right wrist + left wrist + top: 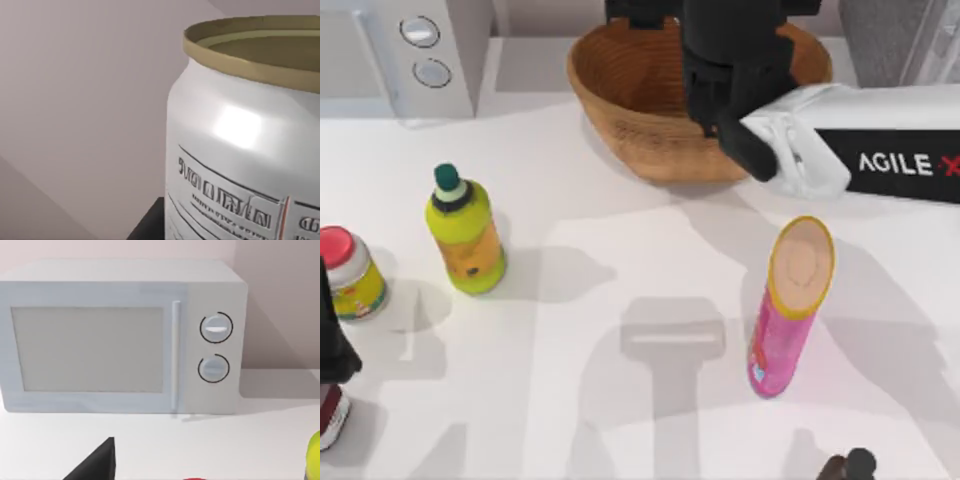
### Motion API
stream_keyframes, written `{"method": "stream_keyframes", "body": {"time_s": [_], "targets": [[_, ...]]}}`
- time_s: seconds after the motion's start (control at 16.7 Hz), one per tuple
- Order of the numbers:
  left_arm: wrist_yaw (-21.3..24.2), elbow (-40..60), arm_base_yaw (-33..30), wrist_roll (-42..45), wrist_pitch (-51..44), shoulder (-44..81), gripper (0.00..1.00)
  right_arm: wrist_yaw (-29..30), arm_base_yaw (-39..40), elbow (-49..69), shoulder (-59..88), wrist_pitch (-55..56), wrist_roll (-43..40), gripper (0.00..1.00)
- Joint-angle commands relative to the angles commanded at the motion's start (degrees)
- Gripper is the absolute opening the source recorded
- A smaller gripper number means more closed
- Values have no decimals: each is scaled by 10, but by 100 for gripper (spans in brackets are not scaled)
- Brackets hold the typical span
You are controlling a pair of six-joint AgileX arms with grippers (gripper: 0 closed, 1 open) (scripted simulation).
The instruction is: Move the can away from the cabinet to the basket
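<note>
Two AgileX arms work one white counter; only the right arm is busy.

Largest item: a pale grey-white box microwave with two round dials, at the counter's far left corner. In the left wrist view it faces the camera with its door closed.

Next, the large oval brown basket sits at the middle of the far edge, with its open mouth up. The right arm, white with black lettering, comes in from the right edge and ends over the right half of the basket. Its black right tool hangs above the basket's inner wall.

A tall pink tube with a yellow rim stands upright towards the near right of the counter, well apart from the basket.

A yellow-green plastic bottle with a dark green cap stands left of centre. A short yellow jar with a red lid stands just beside it, at the left edge.

Smallest is the silver metal drink can with a gold rim and dark lettering. It looms close in the right wrist view, lifted against the plain wall, with a black part of the tool at its base. The right tool is pinching the can above the basket.

The left tool is parked at the left edge, near the jar. I cannot tell whether it is spread or pressed together.
</note>
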Motion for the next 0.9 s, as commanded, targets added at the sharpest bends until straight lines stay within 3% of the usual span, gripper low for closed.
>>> {"method": "stream_keyframes", "body": {"time_s": [0.24, 0.9], "targets": [[0, 0, 0, 0, 0, 0, 100, -4, -4, 7, 7, 0, -1, 0], [0, 0, 0, 0, 0, 0, 100, -4, -4, 7, 7, 0, -1, 83]]}}
